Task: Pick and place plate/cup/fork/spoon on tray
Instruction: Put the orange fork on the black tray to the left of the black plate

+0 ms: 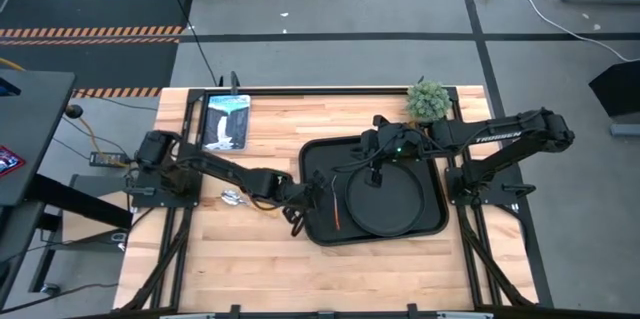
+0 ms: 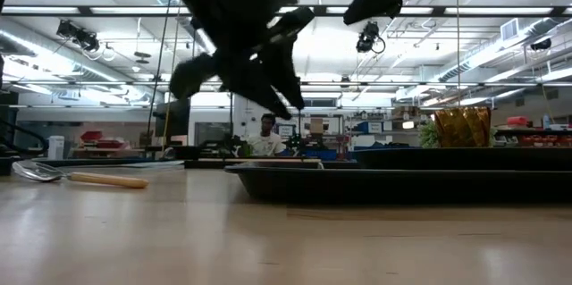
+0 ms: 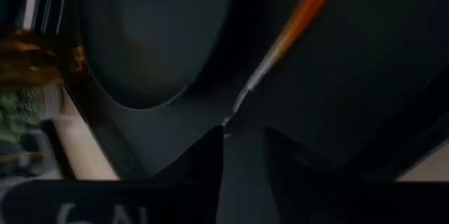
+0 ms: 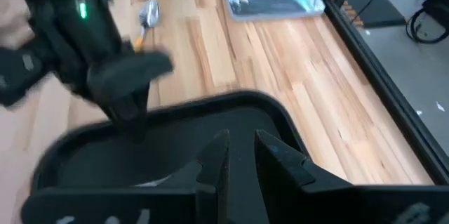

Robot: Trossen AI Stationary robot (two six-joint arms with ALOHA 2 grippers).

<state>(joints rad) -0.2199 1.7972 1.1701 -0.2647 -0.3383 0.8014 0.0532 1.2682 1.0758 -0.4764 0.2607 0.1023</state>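
- The tray [image 1: 432, 221] sits at three o'clock from table centre; we see the plate [image 1: 395, 202] in it and the fork [image 1: 335, 207] along its left side.
- Left gripper [image 1: 306, 197] hovers over the fork, fingers narrowly parted, holding nothing.
- Right gripper [image 1: 377, 164] hovers above the plate, slightly open.
- Spoon [image 1: 232, 197] lies at nine o'clock.

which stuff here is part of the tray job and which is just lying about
Job: large black rectangular tray; round matte black plate; orange-handled fork on the tray; orange-handled spoon on the table; amber tumbler.

Lying about: small green plant; flat blue-and-white packet.
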